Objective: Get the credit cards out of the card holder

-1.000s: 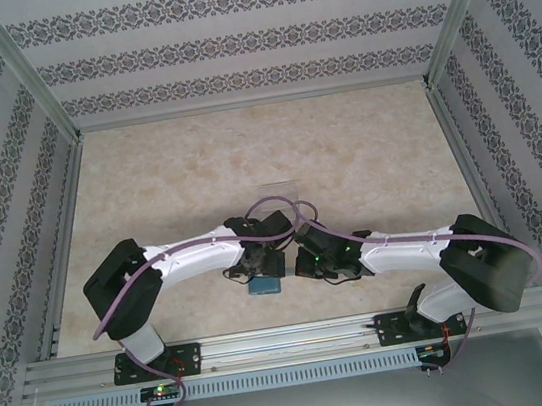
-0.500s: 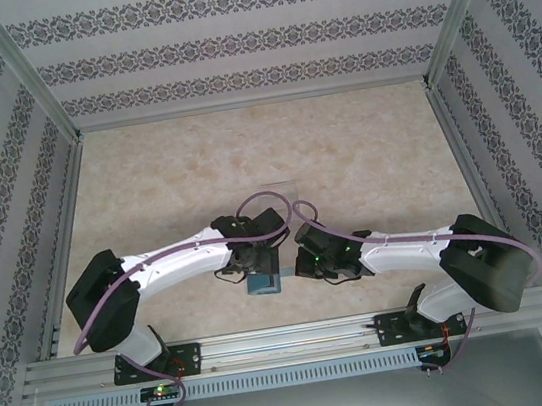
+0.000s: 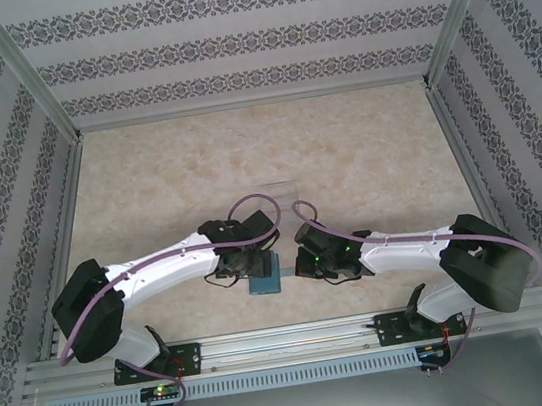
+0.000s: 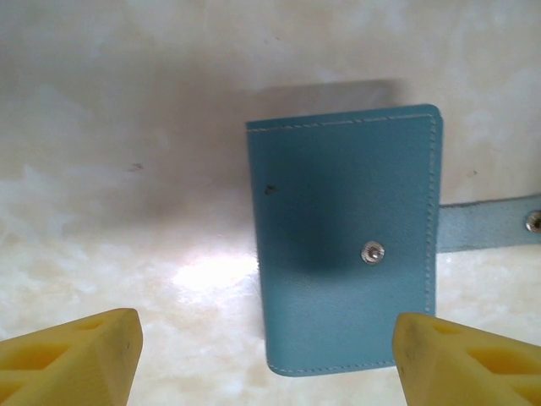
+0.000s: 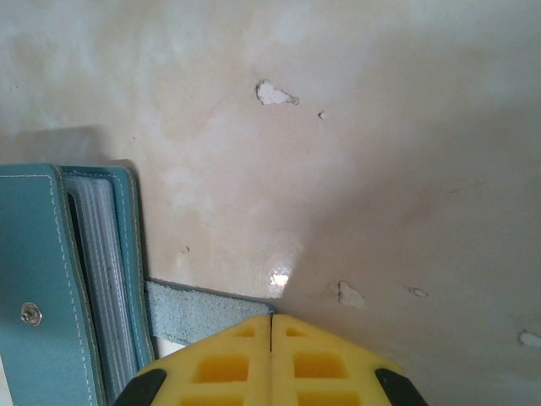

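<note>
Closed card holder (image 3: 264,284) on the bench (image 3: 147,180): left fingers (image 3: 256,263) wide over it, right fingers (image 3: 296,268) shut at its strap.

The teal-blue card holder (image 4: 347,241) lies flat close to the near edge of the bench, about midway between the left and right edges, its snap stud (image 4: 373,251) facing up. The left fingers (image 4: 76,359) stand wide apart and grip nothing. The unfastened strap (image 4: 482,224) runs out from the holder along the bench. In the right wrist view the right fingers (image 5: 270,338) are pressed together over the end of the strap (image 5: 203,311); contact cannot be told. Pale leaves (image 5: 106,279) show between the covers of the card holder (image 5: 42,288); whether they are credit cards or pockets cannot be told.
</note>
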`<act>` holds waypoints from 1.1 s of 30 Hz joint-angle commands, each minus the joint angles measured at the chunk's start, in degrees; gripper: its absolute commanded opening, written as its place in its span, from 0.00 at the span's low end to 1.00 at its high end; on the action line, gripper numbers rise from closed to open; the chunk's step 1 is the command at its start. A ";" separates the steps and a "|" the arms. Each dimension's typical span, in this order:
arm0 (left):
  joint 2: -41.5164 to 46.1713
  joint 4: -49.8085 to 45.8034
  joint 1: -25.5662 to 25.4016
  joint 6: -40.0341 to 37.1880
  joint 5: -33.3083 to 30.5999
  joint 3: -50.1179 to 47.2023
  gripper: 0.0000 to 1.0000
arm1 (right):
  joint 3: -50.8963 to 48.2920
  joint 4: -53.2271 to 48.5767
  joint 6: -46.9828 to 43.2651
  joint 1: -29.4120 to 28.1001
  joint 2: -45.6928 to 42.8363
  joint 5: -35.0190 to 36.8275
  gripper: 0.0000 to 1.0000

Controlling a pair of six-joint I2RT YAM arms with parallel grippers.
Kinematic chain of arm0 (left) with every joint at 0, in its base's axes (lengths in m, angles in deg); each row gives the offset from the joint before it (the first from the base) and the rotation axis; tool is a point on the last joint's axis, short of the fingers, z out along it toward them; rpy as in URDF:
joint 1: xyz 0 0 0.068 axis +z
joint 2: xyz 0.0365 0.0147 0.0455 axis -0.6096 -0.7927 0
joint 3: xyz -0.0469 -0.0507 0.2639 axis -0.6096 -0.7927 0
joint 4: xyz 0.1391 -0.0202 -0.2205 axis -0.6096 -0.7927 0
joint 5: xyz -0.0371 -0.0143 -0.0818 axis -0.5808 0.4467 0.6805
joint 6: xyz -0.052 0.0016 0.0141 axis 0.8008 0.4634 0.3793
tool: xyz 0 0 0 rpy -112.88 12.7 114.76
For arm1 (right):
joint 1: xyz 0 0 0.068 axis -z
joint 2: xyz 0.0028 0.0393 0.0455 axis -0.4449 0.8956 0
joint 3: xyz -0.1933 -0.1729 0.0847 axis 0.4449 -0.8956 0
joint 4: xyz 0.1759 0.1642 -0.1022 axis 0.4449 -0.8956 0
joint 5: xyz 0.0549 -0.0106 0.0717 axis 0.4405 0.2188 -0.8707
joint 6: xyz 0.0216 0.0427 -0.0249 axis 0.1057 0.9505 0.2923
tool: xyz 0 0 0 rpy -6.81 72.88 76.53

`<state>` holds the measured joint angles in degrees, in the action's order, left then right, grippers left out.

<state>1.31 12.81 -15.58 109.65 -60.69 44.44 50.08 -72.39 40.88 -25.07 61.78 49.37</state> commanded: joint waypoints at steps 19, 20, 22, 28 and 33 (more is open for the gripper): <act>-11.40 1.36 -2.36 -5.42 7.80 3.34 0.95 | -0.40 -3.74 -0.51 0.51 2.04 1.34 0.05; -11.62 0.91 -2.40 -5.48 7.55 3.53 0.94 | -0.44 -3.77 -0.47 0.51 2.02 1.30 0.05; -11.66 -0.36 -2.64 -5.59 6.47 4.14 0.93 | -0.44 -3.74 -0.54 0.55 2.04 1.33 0.05; -9.78 -2.75 -2.73 -5.75 4.28 4.80 0.90 | -0.44 -3.77 -0.48 0.51 2.04 1.38 0.05; -8.91 -3.61 -2.75 -6.00 3.64 4.68 0.88 | -0.53 -3.68 -0.48 0.50 2.01 1.35 0.05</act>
<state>-9.33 12.92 -17.24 104.75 -54.94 48.13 50.23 -72.39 40.84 -25.07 62.04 49.39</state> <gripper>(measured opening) 0.881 0.067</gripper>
